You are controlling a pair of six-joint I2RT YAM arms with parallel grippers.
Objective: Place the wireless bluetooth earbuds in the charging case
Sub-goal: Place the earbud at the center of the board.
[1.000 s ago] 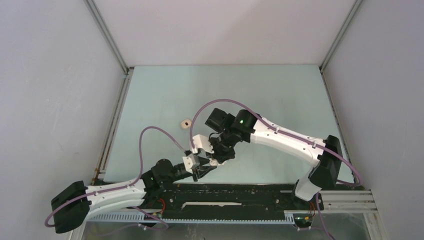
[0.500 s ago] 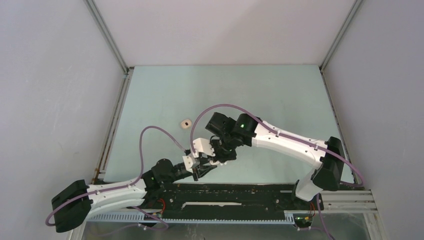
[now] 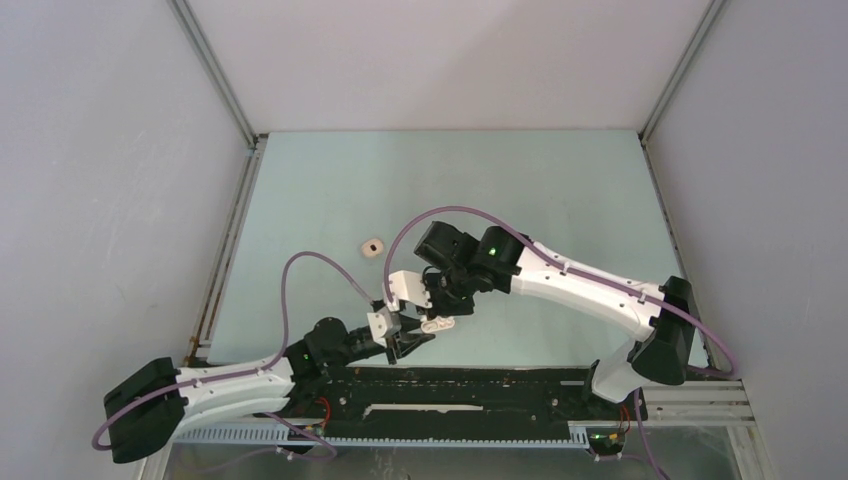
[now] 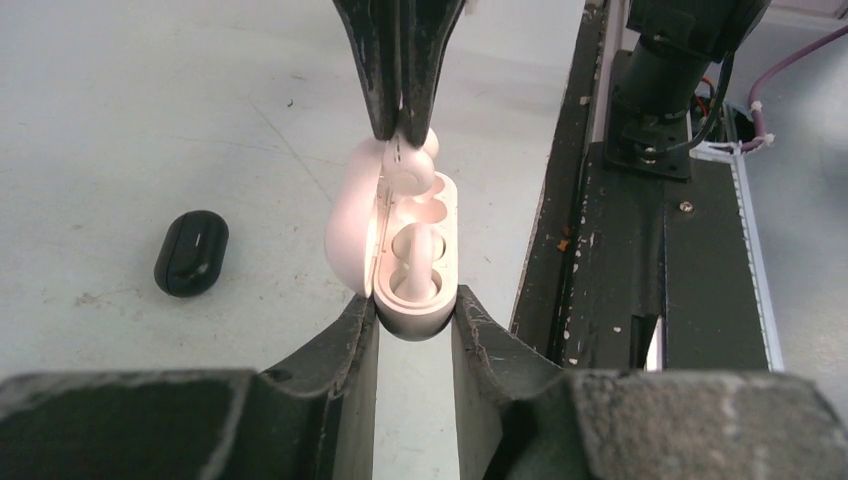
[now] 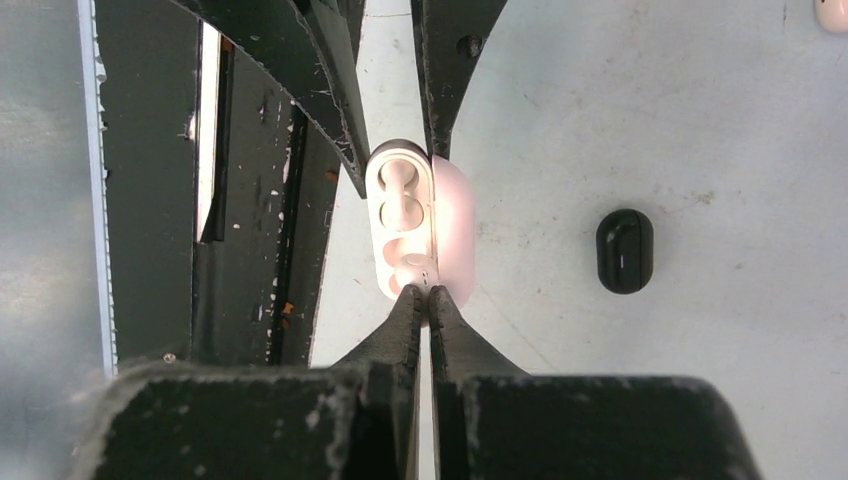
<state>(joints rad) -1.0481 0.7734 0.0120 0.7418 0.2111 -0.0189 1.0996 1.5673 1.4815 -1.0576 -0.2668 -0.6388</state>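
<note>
The left pincer (image 4: 414, 305) grips one end of the open pink case (image 4: 348, 225), while the right pincer (image 5: 420, 293), fully closed, touches with its tips a pink earbud (image 4: 414, 172) at the slot in the opposite end.

A robotics lab cell: white panel walls (image 3: 100, 200), aluminium rails (image 3: 215, 72), pale green table (image 3: 450, 170).

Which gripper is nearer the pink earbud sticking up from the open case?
Right. The right gripper, shut, sits at the earbud; the left gripper clamps the case at its opposite end.
</note>
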